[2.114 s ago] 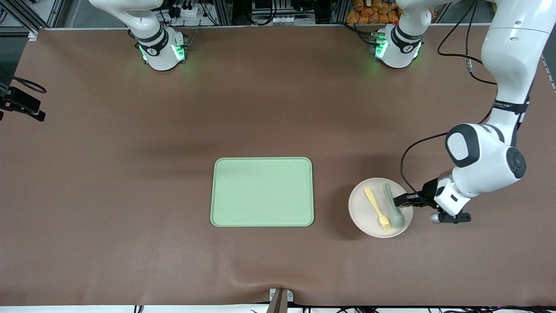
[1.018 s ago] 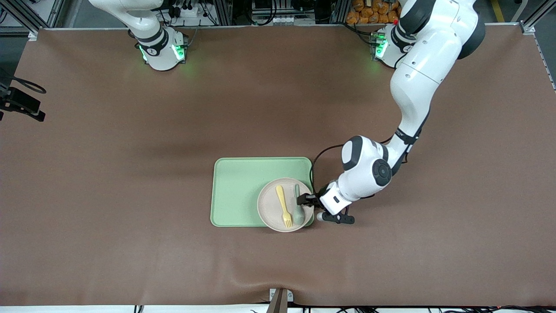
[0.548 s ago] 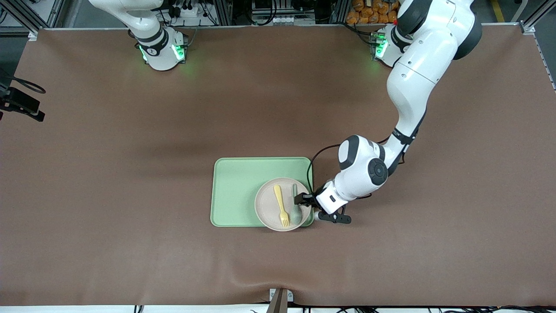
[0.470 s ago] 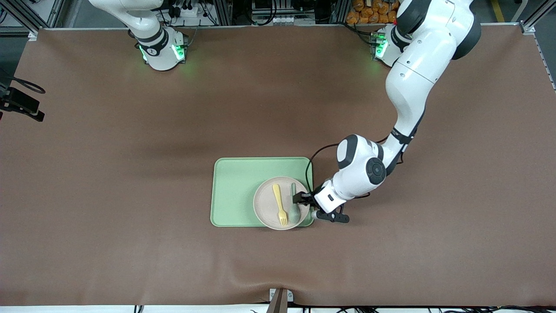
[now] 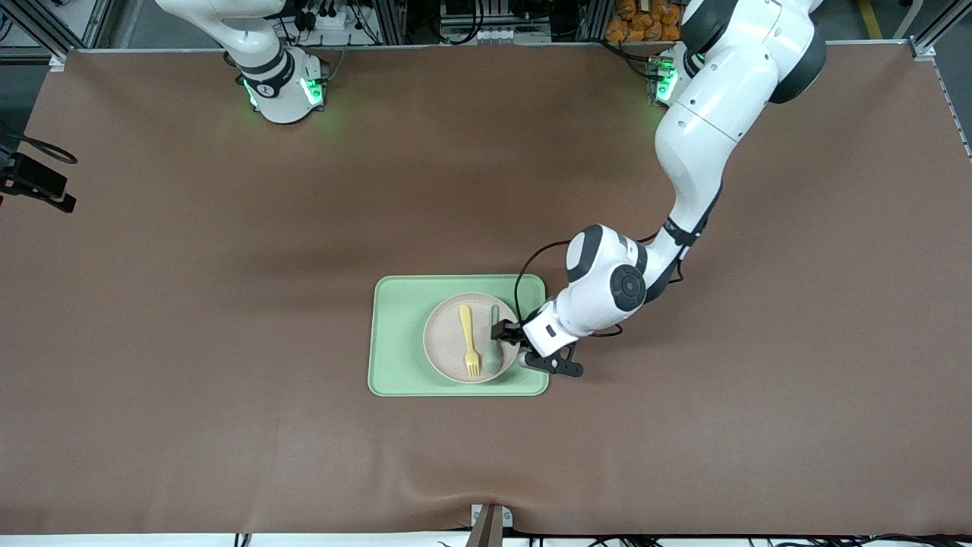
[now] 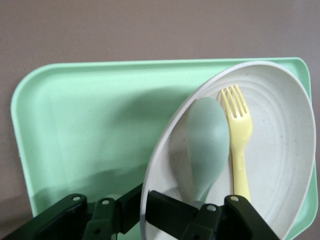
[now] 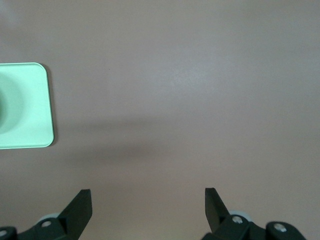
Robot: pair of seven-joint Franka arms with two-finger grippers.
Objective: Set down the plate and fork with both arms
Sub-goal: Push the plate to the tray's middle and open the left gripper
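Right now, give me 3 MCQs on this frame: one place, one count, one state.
1. The plate is over: A) the tray B) bare table C) right arm's base
2. Utensils on the plate: A) one B) two C) three
3. The left gripper is: A) open above the plate B) shut on the plate's rim C) out of view

Answers: 1 A, green tray shows all around the plate. 2 B, the fork and spoon lie side by side. 3 B, its fingers pinch the rim; the right gripper waits open over bare table.
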